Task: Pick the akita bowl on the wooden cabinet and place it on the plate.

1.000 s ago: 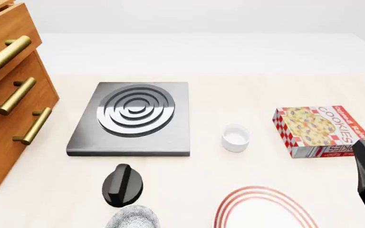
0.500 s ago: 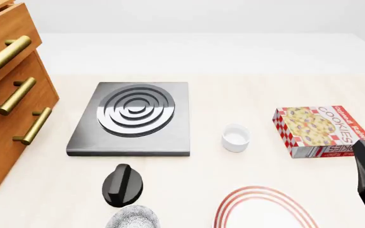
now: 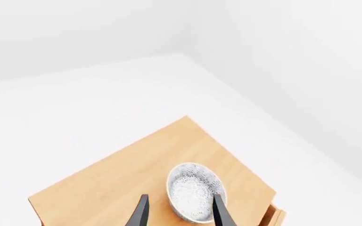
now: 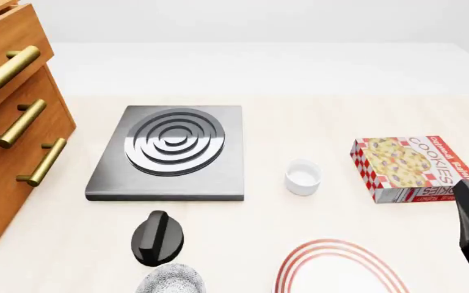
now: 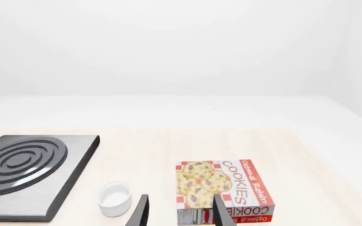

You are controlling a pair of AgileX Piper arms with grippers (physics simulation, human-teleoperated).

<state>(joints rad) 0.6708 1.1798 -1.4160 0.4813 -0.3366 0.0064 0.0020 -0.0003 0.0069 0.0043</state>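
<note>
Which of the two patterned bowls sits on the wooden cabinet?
The akita bowl in the left wrist view, between the left claw fingers, on the wooden cabinet. The other bowl sits on the table.

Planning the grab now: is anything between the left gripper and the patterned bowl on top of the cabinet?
Nothing visible. The left gripper hangs open above the bowl, which sits alone on the cabinet top.

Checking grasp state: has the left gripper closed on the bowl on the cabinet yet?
No. In the left wrist view the left gripper is open above the akita bowl, which rests on the wooden cabinet.
</note>
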